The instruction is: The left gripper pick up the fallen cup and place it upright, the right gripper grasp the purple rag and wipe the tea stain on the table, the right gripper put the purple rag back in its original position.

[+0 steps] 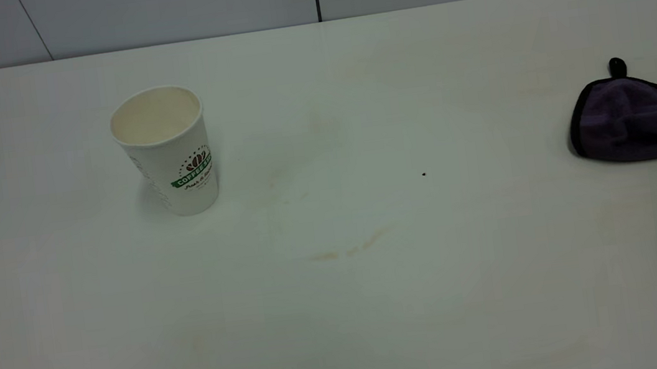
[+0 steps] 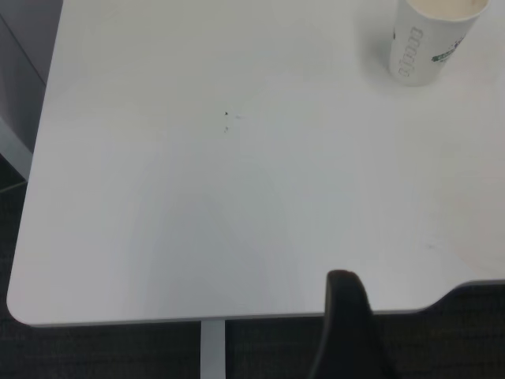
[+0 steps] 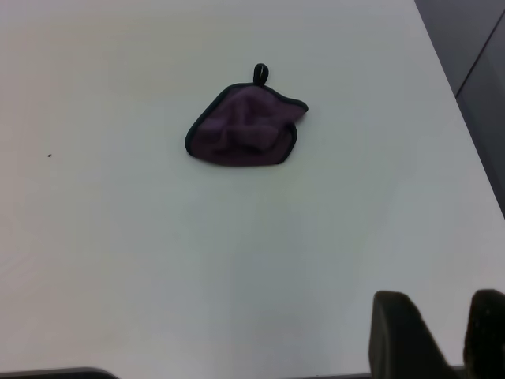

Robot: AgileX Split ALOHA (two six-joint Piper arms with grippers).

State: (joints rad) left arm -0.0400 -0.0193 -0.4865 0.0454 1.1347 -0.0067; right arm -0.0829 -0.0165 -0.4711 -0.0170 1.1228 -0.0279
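White tabletop [image 1: 504, 288] is being shown with the paper cup [image 1: 169, 151] upright at left, faint tea stain residue [image 1: 349, 248] at centre, and the purple rag [image 1: 634, 119] crumpled at right. The right gripper [image 3: 442, 335] is being held partly open, well apart from the rag. The left gripper [image 2: 347, 332] state cannot be told. Remaining streaks are judged to need rewiping.

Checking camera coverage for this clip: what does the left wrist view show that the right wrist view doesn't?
Only the left wrist view shows the cup, standing upright, a rounded corner of the table, and one dark finger of the left gripper. Only the right wrist view shows the purple rag, lying crumpled on the table and untouched, plus two fingertips of the right gripper with a gap between them. Both share the white tabletop; neither shows a clear stain.
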